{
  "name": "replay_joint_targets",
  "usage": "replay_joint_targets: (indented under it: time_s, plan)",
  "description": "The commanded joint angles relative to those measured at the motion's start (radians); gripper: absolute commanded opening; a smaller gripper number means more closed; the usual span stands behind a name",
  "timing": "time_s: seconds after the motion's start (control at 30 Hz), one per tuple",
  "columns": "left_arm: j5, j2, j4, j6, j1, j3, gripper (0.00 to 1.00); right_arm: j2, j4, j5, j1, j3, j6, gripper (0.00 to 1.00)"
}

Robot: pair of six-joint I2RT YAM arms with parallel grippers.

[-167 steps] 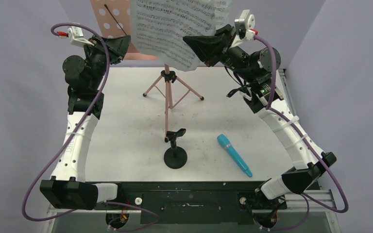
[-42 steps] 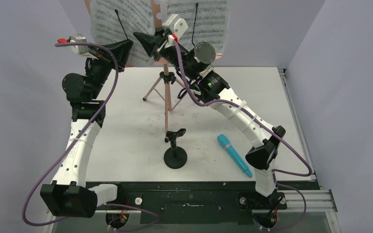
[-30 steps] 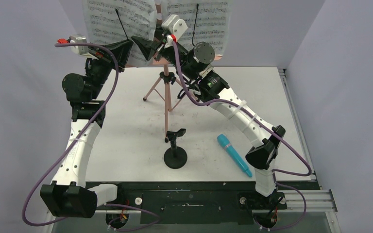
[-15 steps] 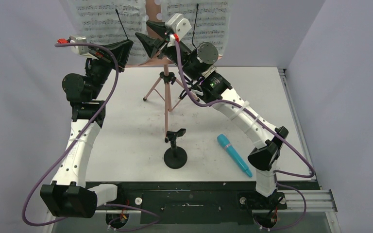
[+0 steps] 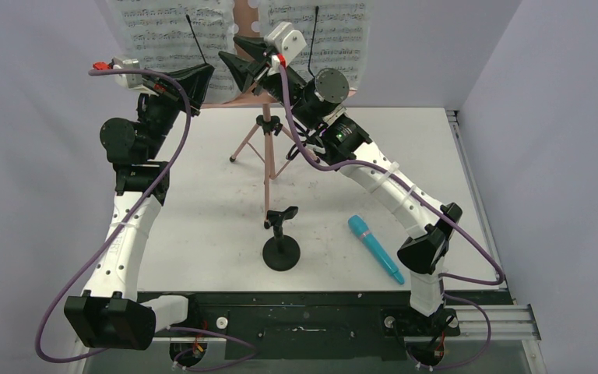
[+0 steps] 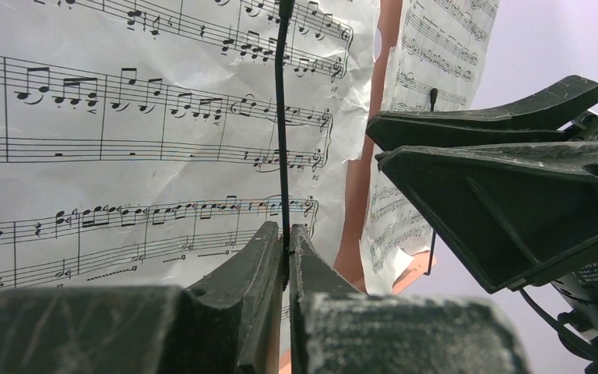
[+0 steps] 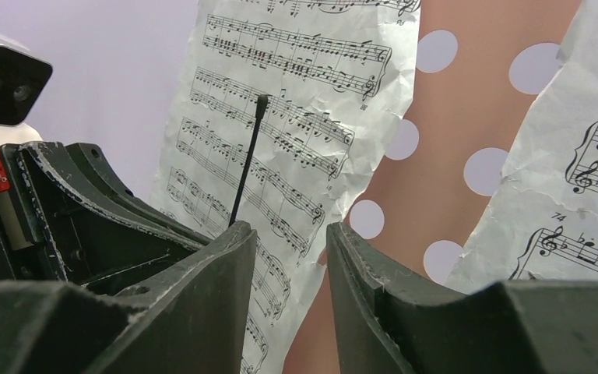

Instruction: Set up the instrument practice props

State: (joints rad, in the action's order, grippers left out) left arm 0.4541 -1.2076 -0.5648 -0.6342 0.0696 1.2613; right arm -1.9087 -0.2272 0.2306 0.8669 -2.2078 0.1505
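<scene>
The pink music stand [image 5: 268,148] stands at the back of the table, its dotted desk [image 7: 467,117] carrying two sheet-music pages. My left gripper [image 6: 288,234] is shut on the thin black wire page holder [image 6: 282,117] lying over the left page [image 5: 163,31]. My right gripper [image 7: 292,234] is open just in front of that page's right edge [image 7: 280,140], beside the right page [image 7: 584,179]; nothing is pinched between its fingers. The teal microphone [image 5: 375,249] lies flat at front right. The black mic stand [image 5: 281,243] stands upright at front centre.
The two grippers hang close together before the desk, the right one's fingers [image 6: 498,179] filling the right of the left wrist view. The tripod legs [image 5: 311,152] spread under them. Purple walls close in at the back and sides.
The left page has slid leftward on the desk, baring a pink strip between the pages. My right gripper has risen slightly and its jaws have widened. The left gripper has stayed on the wire.
</scene>
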Motion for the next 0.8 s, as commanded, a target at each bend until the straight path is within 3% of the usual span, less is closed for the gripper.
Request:
replay_joint_targets:
  time_s: [0.0,0.17,0.53,0.77]
  plan:
    - [0.030,0.035,-0.052,0.009,0.009,0.010,0.00,0.032,-0.025,-0.018,0.008,0.007,0.003,0.39]
    - [0.027,0.038,-0.055,0.014,0.010,0.006,0.14,0.045,-0.026,-0.022,0.007,0.029,0.004,0.40]
    - [0.010,0.050,-0.048,0.018,0.010,0.005,0.24,0.062,-0.023,-0.031,0.008,0.050,0.009,0.42]
    - [-0.011,0.077,-0.014,0.044,0.010,-0.007,0.42,0.073,-0.027,-0.034,0.009,0.067,0.007,0.53]
